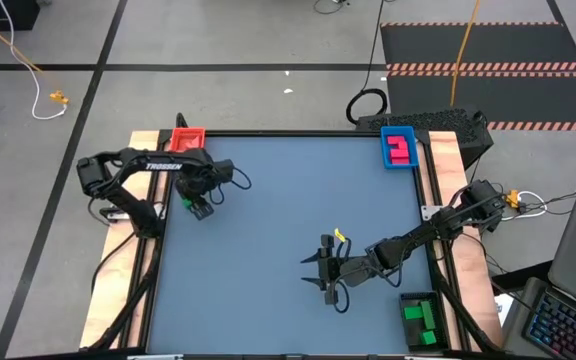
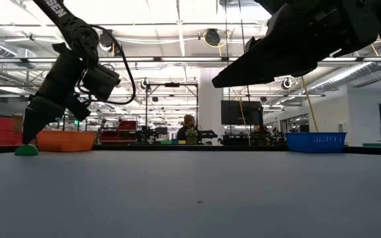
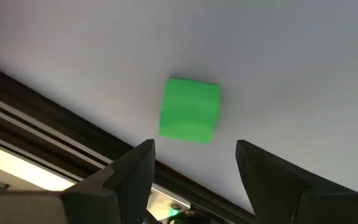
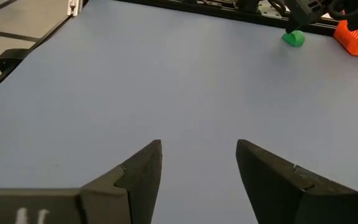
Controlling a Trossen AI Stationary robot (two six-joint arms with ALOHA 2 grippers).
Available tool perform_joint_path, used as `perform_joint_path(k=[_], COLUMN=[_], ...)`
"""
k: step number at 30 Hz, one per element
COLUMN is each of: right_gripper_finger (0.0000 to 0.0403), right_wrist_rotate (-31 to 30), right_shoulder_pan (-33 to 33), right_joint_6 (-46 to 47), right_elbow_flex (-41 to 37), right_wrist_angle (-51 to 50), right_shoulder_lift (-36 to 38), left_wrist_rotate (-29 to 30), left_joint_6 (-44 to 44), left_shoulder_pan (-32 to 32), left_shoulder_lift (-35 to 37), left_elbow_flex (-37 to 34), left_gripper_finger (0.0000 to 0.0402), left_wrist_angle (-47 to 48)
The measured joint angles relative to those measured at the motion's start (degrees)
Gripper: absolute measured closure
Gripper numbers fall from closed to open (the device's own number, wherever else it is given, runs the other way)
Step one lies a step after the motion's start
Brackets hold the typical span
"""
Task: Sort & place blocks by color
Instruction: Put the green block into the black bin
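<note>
A blue-grey bench (image 1: 288, 220) is seen from above. One green block (image 1: 189, 200) is found lying on it near the left edge. Three trays are set at the edges — a red tray (image 1: 187, 138) far left, a blue tray (image 1: 399, 148) far right, a dark tray (image 1: 423, 320) near right. A tiny yellow piece (image 1: 341, 235) is seen right of centre.

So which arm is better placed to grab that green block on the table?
Left. Its hand hangs open right over the green block; the right hand, also open, is far across the table.
</note>
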State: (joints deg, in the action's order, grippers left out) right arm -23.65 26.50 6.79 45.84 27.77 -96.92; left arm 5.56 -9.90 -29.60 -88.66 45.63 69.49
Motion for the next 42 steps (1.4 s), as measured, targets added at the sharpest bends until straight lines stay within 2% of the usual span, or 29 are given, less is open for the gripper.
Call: perform_joint_path(k=[8,15,24,27,32,42], right_gripper_finger=[0.02,0.02,0.02,0.02,0.02,0.02], right_wrist_rotate=[0.0,-0.01,0.01,0.0,-0.01,0.01], right_shoulder_pan=[0.24,0.24,0.24,0.24,0.24,0.24], right_joint_6=[0.0,0.0,0.0,0.0,0.0,0.0], right_elbow_flex=[0.0,0.0,0.0,0.0,0.0,0.0], right_wrist_angle=[-0.15,-0.17,-0.15,-0.15,-0.15,-0.54], right_shoulder_lift=[0.0,0.0,0.0,0.0,0.0,0.0], left_wrist_rotate=[-2.44,-5.85,-4.26,-7.08,-8.25,-6.74], left_joint_6=[1.98,4.49,2.69,1.86,0.75,5.96], left_shoulder_pan=[-4.3,-5.1,-6.74,-7.99,-8.37,-7.77], left_shoulder_lift=[0.0,0.0,0.0,-0.24,-3.43,-11.03], left_elbow_flex=[0.0,0.0,0.0,0.0,0.0,0.31], left_gripper_finger=[0.0174,0.0174,0.0174,0.0174,0.0174,0.0174], left_wrist_angle=[0.03,-0.17,0.45,0.49,0.33,-5.27])
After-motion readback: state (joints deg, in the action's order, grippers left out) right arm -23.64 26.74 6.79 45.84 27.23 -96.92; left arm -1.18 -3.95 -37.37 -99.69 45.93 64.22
